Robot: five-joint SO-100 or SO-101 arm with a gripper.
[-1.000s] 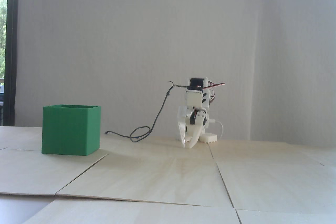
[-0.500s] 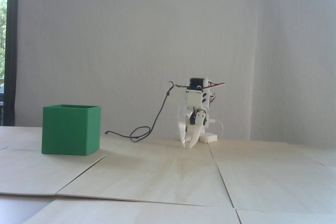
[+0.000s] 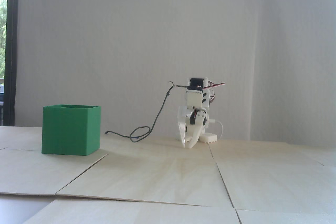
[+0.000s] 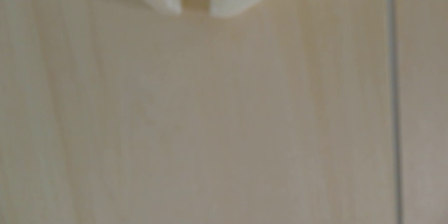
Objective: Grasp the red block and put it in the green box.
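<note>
Red block isn't visible in either view, so which way it lies from the gripper (image 3: 188,146) can't be told. Green box (image 3: 71,129) sits well to the left in the fixed view, open top up. Gripper points down at the table (image 3: 168,176), fingertips nearly together, holding nothing. Nothing's moved since a second ago

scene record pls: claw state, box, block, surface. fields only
claw: white, two fingers, pointing down at the table, tips nearly together, nothing between them; wrist view shows a narrow gap
bright-green cube-shaped plastic box: open top, upright, left of the claw in the fixed view, apart from it
red block: not visible in either view
pale wooden table panels: seams visible
dark cable: loops on the table behind
</note>
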